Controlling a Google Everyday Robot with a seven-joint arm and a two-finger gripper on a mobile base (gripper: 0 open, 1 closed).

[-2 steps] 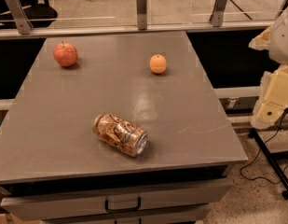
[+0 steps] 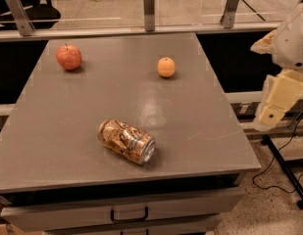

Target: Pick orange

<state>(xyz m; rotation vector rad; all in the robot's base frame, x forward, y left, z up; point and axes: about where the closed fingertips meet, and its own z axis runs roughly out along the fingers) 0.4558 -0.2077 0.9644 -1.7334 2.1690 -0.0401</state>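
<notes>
Camera view, from above and in front of a grey table. Shows the orange on the far right part of the tabletop, resting alone and touching nothing, with a tiny dark dimple on top. Shows a red apple with a stem at the far left, well apart from the orange and larger than it. Nearer the front edge, shows a gold-brown printed can lying on its side, silver end turned toward the front right, well apart from both fruits. Finds the gripper off the table's right side, cream-coloured, hanging downward beneath the white arm, clear of the tabletop and well apart from the orange. Cannot tell whether parted or closed. Beyond the table's far edge, shows a metal rail with upright posts and glass panes between them. Under the tabletop at the front, shows a drawer with a dark handle. On the speckled floor at the right, below the gripper, shows a dark stand leg slanting toward the lower right corner.
</notes>
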